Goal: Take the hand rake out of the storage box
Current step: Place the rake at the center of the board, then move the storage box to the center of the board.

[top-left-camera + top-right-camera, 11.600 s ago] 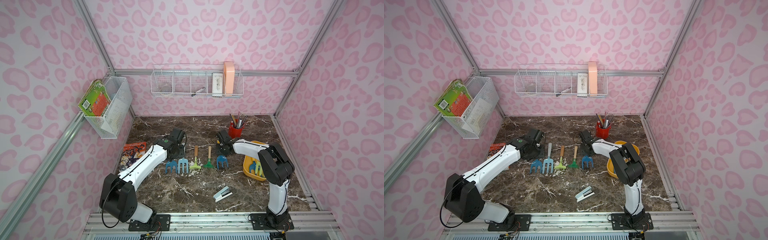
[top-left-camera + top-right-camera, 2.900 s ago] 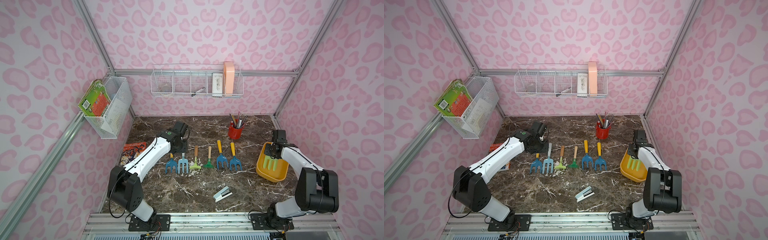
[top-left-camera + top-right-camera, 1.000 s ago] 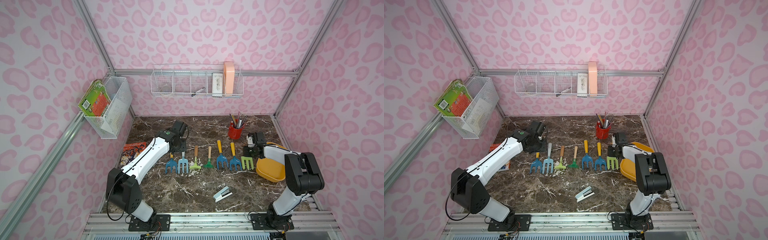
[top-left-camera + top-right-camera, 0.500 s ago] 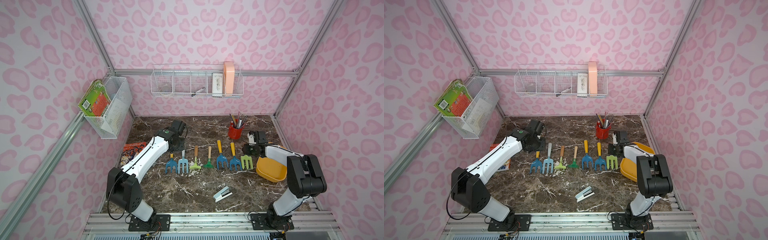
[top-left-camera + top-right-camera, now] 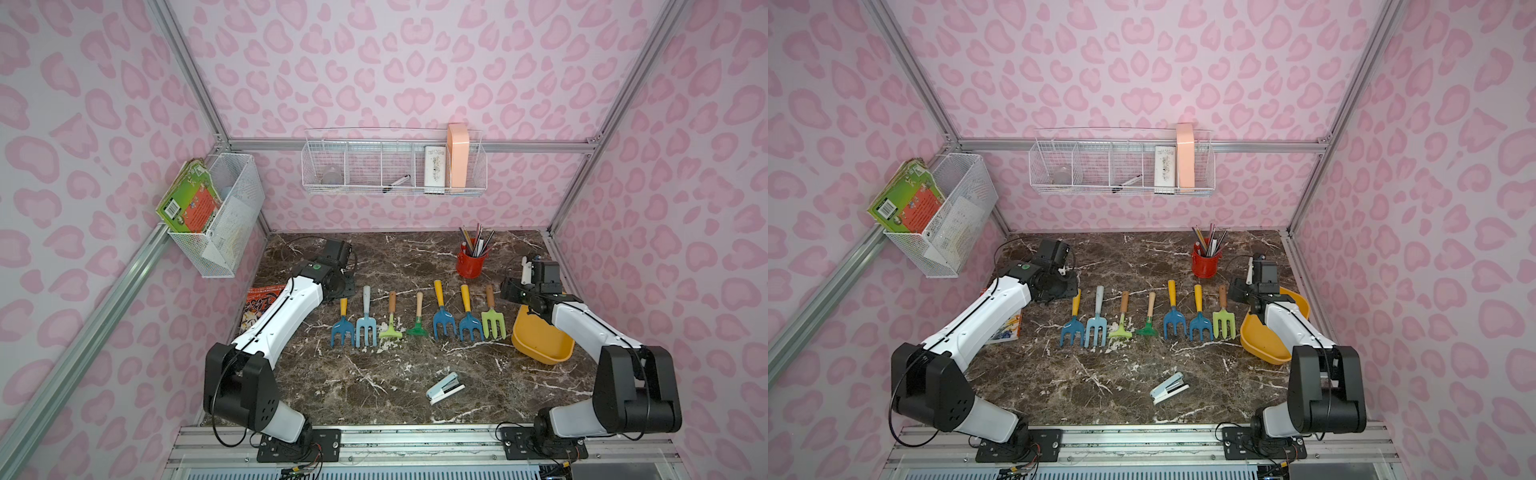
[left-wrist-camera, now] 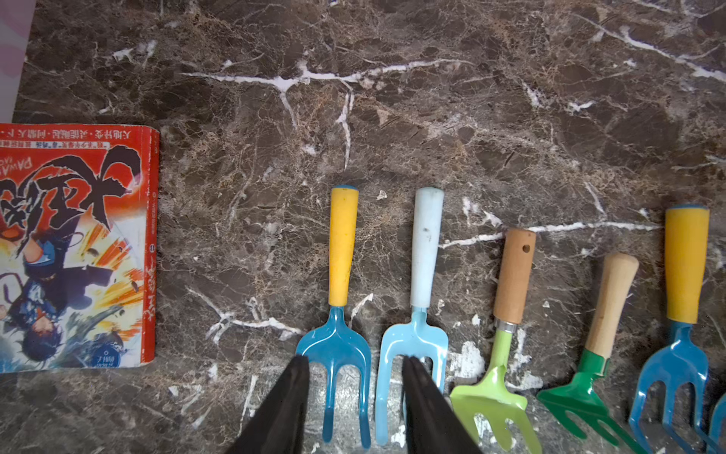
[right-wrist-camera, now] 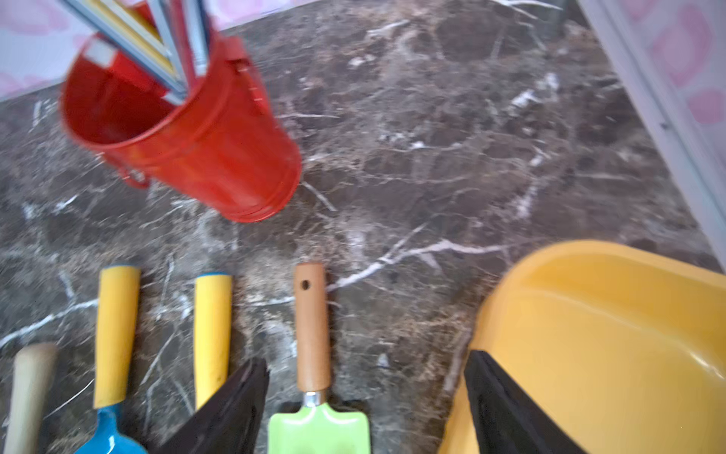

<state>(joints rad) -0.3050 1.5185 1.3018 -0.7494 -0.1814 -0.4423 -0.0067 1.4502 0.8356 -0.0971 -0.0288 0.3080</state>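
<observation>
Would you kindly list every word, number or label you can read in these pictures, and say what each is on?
"DAWA": cut-off letters, upside down in the left wrist view, on the red comic book; its Chinese lines are too small to read.
Green book: barcode and print too small to read.
White box: print too blurred to read.
Storage box: no lettering visible.

Marble surface: row of hand tools, lime hand rake at its right end, yellow storage box just beside; red cup, stapler, comic book.
</observation>
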